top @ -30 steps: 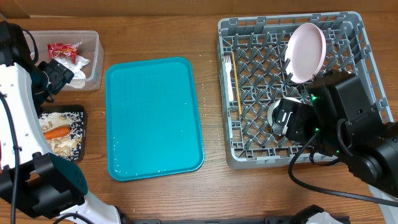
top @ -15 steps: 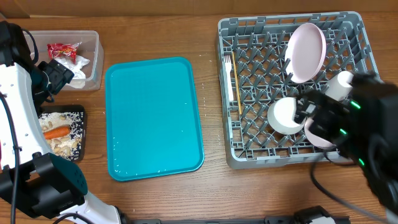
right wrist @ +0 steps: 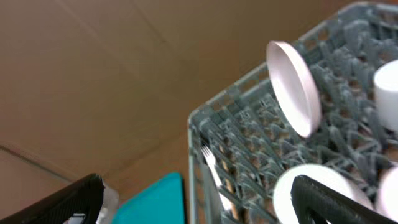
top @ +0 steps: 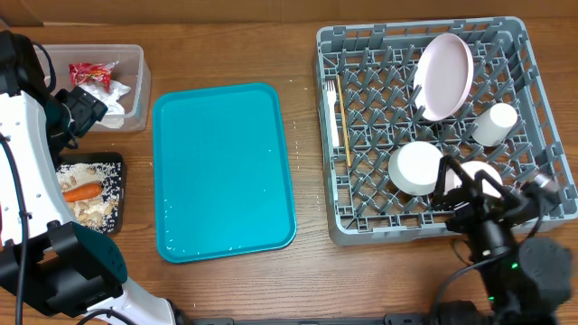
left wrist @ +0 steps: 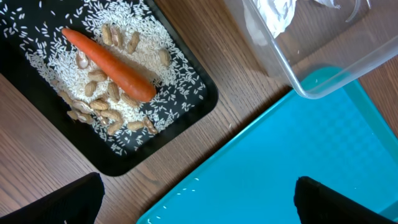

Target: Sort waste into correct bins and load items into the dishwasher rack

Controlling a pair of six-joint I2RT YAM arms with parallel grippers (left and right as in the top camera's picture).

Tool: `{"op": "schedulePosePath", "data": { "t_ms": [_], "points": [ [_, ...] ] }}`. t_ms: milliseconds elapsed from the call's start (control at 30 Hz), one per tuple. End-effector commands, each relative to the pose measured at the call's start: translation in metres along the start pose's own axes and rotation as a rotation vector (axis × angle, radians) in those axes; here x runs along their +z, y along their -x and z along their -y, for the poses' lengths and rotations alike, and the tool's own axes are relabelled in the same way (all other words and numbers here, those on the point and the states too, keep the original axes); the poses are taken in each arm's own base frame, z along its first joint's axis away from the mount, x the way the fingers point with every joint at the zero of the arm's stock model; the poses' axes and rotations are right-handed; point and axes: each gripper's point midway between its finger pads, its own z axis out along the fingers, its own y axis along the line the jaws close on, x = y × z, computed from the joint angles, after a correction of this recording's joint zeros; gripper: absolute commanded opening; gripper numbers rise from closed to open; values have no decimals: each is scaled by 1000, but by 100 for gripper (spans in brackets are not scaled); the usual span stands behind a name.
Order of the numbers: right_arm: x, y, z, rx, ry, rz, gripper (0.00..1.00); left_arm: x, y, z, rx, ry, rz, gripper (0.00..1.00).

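The grey rack [top: 415, 29] on the right holds the whitish-pink plate [top: 443, 77] on edge, a white cup [top: 496, 125], a white bowl [top: 414, 168], a second bowl [top: 480, 171], the fork [top: 331, 113] and the wooden stick [top: 343, 126]. My right gripper [top: 474, 191] is open and empty, over the rack's front right corner by the second bowl. The carrot [left wrist: 109, 62] lies on rice in the black tray [left wrist: 200, 99]. The clear tub [top: 135, 90] holds the red wrapper [top: 90, 73] and napkin [top: 115, 110]. My left gripper [left wrist: 199, 205] is open and empty, between the tub and the black tray.
The large teal tray [top: 224, 171] lies in the middle with a few rice grains on its edge. The right wrist view shows the rack [right wrist: 249, 124], plate [right wrist: 295, 87] and fork [right wrist: 210, 163]. Brown cardboard stands behind the table.
My right arm has drawn back from over the rack's middle to its front right corner, uncovering the white bowl, second bowl and cup. The left arm has not moved.
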Motion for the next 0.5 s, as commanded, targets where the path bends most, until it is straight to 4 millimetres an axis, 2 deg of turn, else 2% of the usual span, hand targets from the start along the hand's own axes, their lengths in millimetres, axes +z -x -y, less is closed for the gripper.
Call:
{"op": "schedulePosePath", "data": {
  "t_ms": [0, 167, 467],
  "points": [
    [10, -25, 16, 4, 57, 4, 100, -6, 1, 0, -11, -2, 19, 100],
    [16, -41, 34, -4, 80, 58, 100, -6, 1, 0, -11, -2, 20, 100],
    [17, -46, 55, -11, 76, 158, 100, -6, 1, 0, -11, -2, 19, 100]
  ]
}}
